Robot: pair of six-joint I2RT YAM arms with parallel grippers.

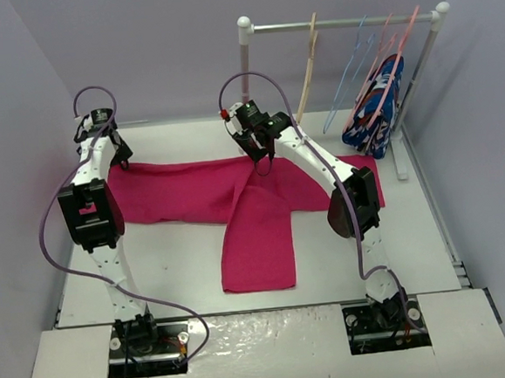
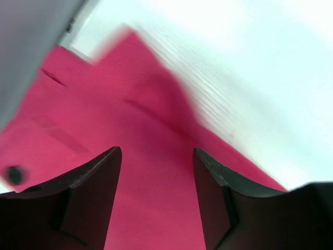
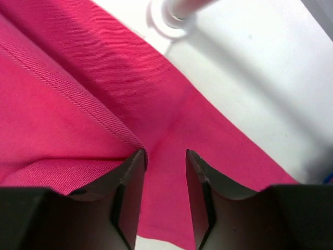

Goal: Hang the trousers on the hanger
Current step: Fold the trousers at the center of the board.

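Plainly, one pair of trousers (image 1: pixel 191 189) lies spread, several hangers hang, left jaws and right jaws both parted.

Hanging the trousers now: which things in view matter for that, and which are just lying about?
For the job:
pink trousers
beige wooden hanger

Just there:
blue wire hanger
salmon-pink hangers
blue patterned garment
white rail
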